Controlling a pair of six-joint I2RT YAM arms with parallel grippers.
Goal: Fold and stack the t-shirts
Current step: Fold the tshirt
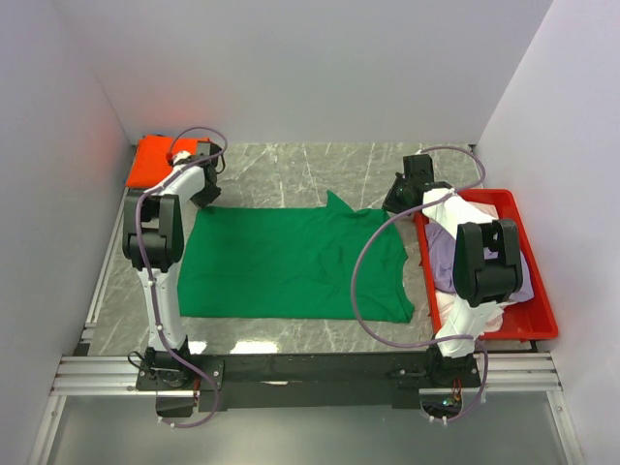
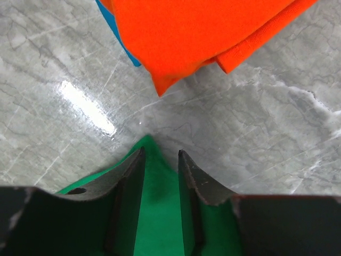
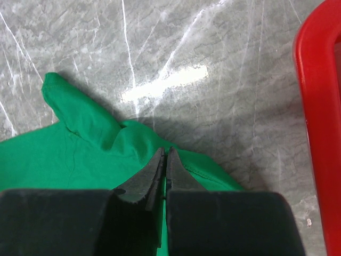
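**A:** Where is the green t-shirt [image 1: 291, 262] right now?

**B:** It's spread flat in the middle of the marble table [image 1: 291, 170], between the two arms. One sleeve [image 3: 74, 106] pokes out along the far edge. The folded orange t-shirt [image 2: 197, 37] lies at the far left corner on top of a blue t-shirt [image 2: 120, 32], with bare marble between that pile and the green corner. Lilac cloth [image 1: 438, 257] is heaped in the red tray [image 1: 538, 291] on the right.

**A:** And the grippers?

**B:** The left gripper [image 2: 161, 152] hangs over the shirt's far left corner with its fingers spread. Green shows in the gap, but nothing is clamped. The right gripper [image 3: 164, 152] is at the far right edge, beside the sleeve, with its fingers pressed together. I can't tell whether a fold of cloth is nipped between them.

**A:** So what worries you?

**B:** Mostly the lopsided hold. If the right arm pulls while the left has no grip, the shirt likely drags askew and bunches toward the tray. If the left closes on only the very tip of that corner, I'd expect it to slip out mid-fold. The orange pile is also near, so a careless sweep could shove it out of square. And the right arm's cable [image 1: 358, 281] loops over the cloth, where it might catch a lifted edge.
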